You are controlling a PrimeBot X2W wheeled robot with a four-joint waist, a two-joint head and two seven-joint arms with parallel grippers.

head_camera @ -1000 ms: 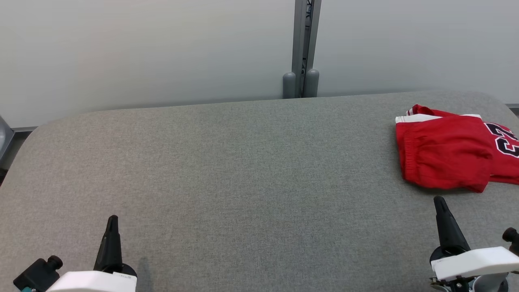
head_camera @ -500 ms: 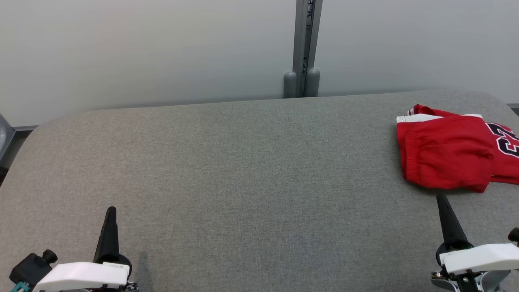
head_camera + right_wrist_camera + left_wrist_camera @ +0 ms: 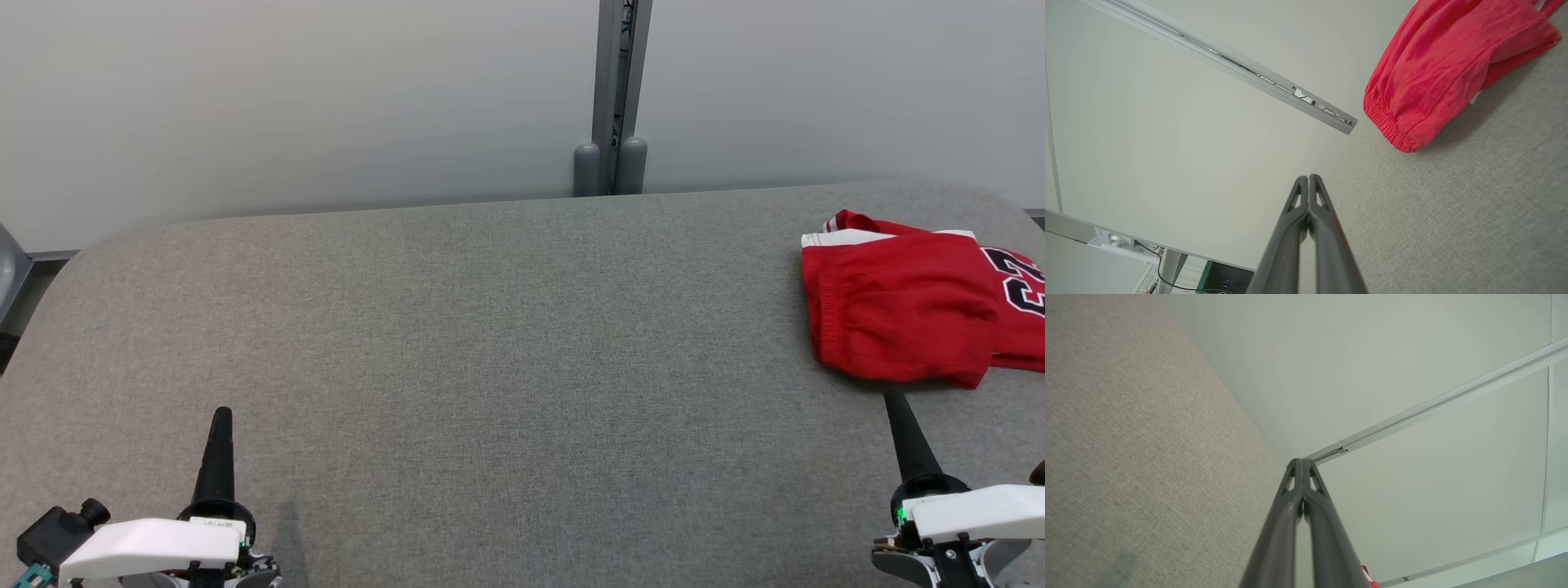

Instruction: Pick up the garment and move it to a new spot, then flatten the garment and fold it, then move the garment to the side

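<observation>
The red garment (image 3: 898,318), with a white band, a gathered elastic edge and a dark printed number, lies in a compact folded bundle at the far right of the grey fabric-covered surface (image 3: 490,343). Its right part runs out of the head view. The left tool (image 3: 221,418) sits at the near left and the right tool (image 3: 895,402) at the near right. Each has its two dark fingers pressed together on nothing and hovers well above bare cloth. The right tool's tip points at the garment's near edge and is short of and above it, though not touching. The garment looks folded and set aside, so the likeliest trouble is disturbing it. A low forward drift of the narrow right tool could poke under the loose near flap, drag it and spill the fold. A sideways shove could slide the bundle further right, where the surface's rounded corner is close. A grab on the top layer alone would unfold it.
</observation>
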